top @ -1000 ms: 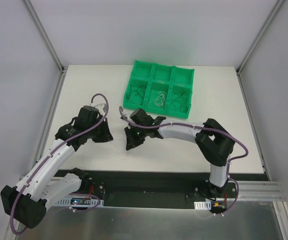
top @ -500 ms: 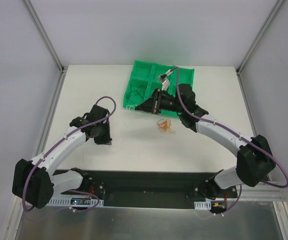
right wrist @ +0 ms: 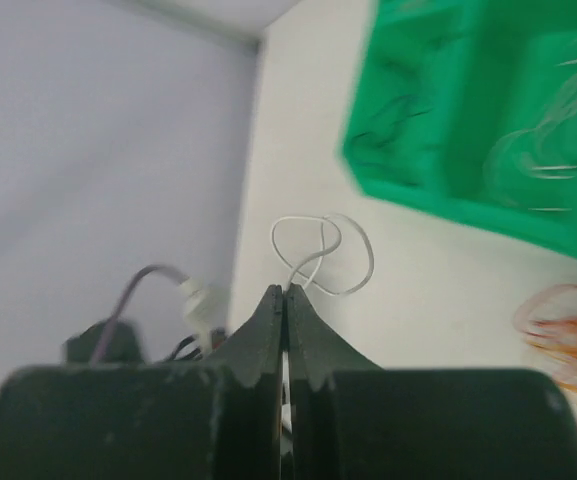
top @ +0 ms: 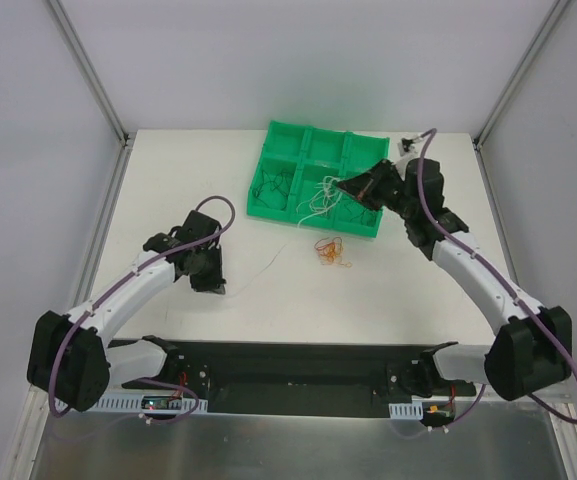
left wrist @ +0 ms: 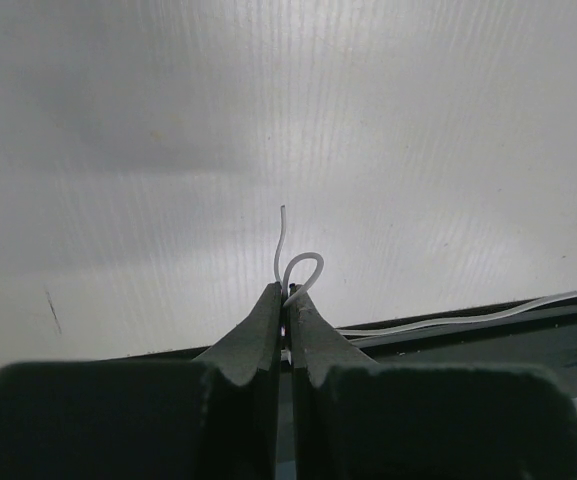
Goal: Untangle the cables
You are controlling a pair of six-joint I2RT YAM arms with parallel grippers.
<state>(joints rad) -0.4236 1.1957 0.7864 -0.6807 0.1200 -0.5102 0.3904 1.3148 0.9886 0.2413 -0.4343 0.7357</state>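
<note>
Left gripper [top: 212,284] low over table [top: 168,180], clenched on thin white wire [left wrist: 280,245]. Wire's free length ran right across table. Orange cable bundle [top: 330,251] lay loose on table, just in front of green tray [top: 268,214]. Right gripper [top: 342,184] over tray's near row, pinched tight on looped white cable [right wrist: 320,252]. Black cables [top: 272,186] sat in near-left compartment of tray's 6.

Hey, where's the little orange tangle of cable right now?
In the top view the orange tangle lies loose on the white table, just off the near edge of the green tray, right of centre.
</note>
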